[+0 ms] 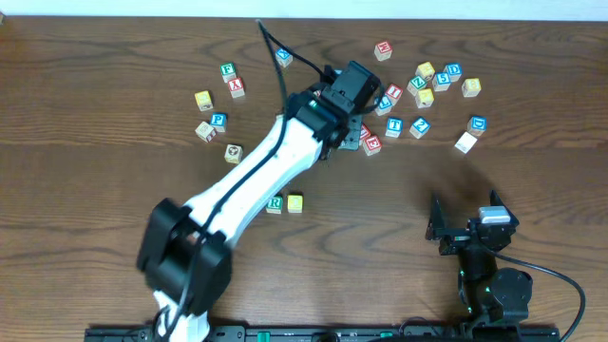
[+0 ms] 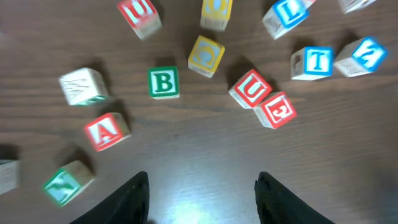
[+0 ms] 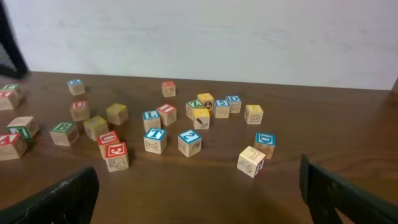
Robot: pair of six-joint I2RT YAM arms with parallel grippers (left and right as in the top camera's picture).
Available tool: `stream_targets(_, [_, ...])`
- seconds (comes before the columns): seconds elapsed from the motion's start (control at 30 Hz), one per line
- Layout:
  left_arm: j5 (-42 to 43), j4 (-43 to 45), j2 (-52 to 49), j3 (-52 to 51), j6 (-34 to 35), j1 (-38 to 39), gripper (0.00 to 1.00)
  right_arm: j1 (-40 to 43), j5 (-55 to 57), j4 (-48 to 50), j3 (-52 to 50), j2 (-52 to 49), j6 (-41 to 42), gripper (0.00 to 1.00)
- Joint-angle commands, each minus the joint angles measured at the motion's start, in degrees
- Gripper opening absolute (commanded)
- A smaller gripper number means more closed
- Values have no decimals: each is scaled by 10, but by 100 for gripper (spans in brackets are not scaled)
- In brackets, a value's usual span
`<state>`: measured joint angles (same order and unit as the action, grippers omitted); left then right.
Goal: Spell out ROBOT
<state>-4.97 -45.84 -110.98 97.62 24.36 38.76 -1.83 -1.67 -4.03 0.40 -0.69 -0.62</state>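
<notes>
Left wrist view: the green-lettered B block (image 2: 163, 83) lies face-up among scattered blocks (image 2: 106, 130), just beyond the left gripper (image 2: 201, 182), partly open and empty. Overhead, the green R block (image 1: 275, 203) sits just beside a yellow block (image 1: 295, 202) mid-table. The right gripper (image 3: 199, 180) gapes, empty.

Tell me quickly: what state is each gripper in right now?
Left gripper: jaws open, holding nothing.
Right gripper: jaws open, holding nothing.
</notes>
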Motion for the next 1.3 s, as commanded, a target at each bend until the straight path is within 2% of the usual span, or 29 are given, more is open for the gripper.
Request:
stream_targets(0.0, [40,2,-46,19,1,-18,54,3,0,-2,-1,3,4,99])
stream_targets(0.23, [39,22,-90,18,-6,-22,54,3,0,-2,-1,3,4,99])
stream_targets(0.5, [39,52,-96,18,-6,-22,54,3,0,-2,-1,3,4,99])
stream_targets(0.67, [16,52,-101,18,-6,-23,55,3,0,-2,-1,3,4,99])
stream_targets(1.27, [15,57,-138,18,-8,-46,56,3,0,-2,-1,3,4,99])
